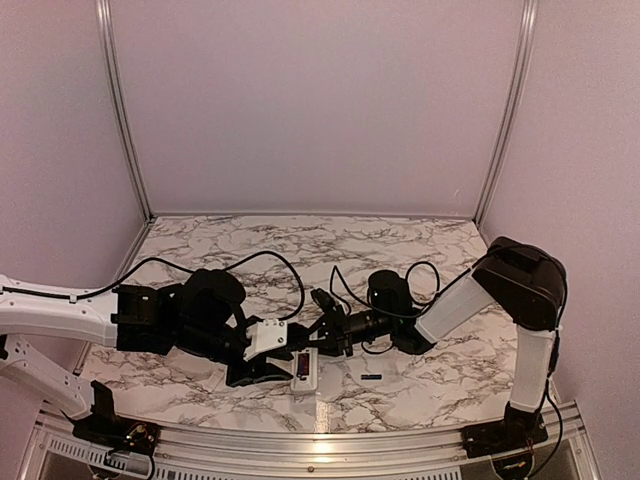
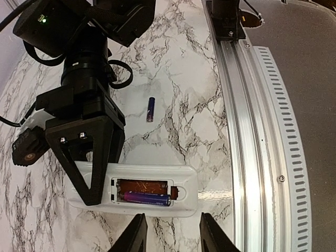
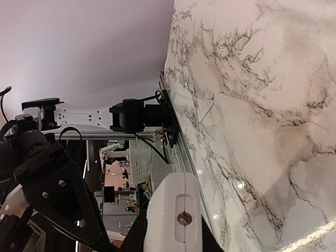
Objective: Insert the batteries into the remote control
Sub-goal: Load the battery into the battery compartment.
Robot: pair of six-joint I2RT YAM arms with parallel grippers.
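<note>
Two black robot arms meet over a white remote control that is held back-up above a marble-patterned table, close to the metal rail along the table's front edge. The remote's battery compartment is uncovered. A fitted battery, dark purple, sits in one of its two slots, and the other slot shows a brownish floor. A loose battery lies on the table, well apart from the remote, on the right arm's side. The right gripper is clamped on one short end of the remote. The left gripper sits at the remote's long edge, its fingers partly apart with nothing between them.
</note>
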